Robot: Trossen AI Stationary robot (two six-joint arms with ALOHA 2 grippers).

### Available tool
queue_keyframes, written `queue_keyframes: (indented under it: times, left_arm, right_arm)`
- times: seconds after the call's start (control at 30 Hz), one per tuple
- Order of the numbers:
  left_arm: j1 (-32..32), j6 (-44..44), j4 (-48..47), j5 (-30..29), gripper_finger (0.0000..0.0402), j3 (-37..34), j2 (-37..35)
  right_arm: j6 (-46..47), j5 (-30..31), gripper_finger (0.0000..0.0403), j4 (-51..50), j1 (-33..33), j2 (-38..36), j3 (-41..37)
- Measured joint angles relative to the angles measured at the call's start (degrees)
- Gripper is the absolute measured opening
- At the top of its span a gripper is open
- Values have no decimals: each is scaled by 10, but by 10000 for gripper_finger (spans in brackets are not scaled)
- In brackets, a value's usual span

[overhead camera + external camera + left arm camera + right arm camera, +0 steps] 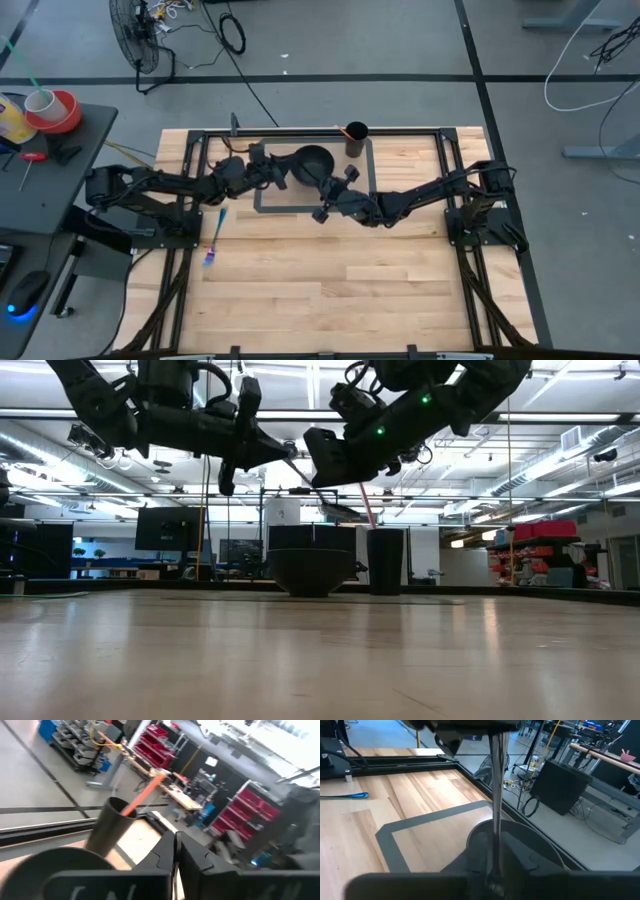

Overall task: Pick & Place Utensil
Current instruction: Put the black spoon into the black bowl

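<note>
Far left, off the desk (300,290): a side stand with a red bowl and a white cup (40,101).

On the left part of the desk, a blue utensil (215,243) flat on the wood, well apart from both arms, untouched; seen again from the right wrist (345,796). Probably waiting its turn.

Next, the left gripper (280,176), raised off the desk just left of the bowl (313,163). Jaws pressed together around something thin, by the left wrist view (176,851). What they clamp cannot be told for sure; most likely the far end of the metal utensil.

Centre: the bowl inside a grey taped square (262,208), presumably the work zone. Behind it at the far edge, a dark cup (356,137) with an orange stick (142,795) inside, most likely the holder for utensils.

Right of the bowl, the right gripper (330,196), also lifted, as the low view shows (330,460). Jaws clamped on a thin metal utensil (496,795), held over the bowl and reaching toward the left gripper. Looks like a hand-over above the bowl, so a slip would land inside it rather than on the desk. Placement not yet done.
</note>
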Motion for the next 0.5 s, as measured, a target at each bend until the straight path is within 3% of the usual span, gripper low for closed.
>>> queue_keyframes:
  times: [0.1,0.3,0.5]
  left_arm:
    - [10,12,-2,7,13,0,0]
    - [99,-5,-27,124,9,18,-3]
    - [201,27,-213,205,8,111,-1]
  right_arm:
    - [-11,14,97,-8,8,-7,0]
    - [-41,63,182,6,48,-54,1]
    - [-43,74,219,10,64,-73,1]
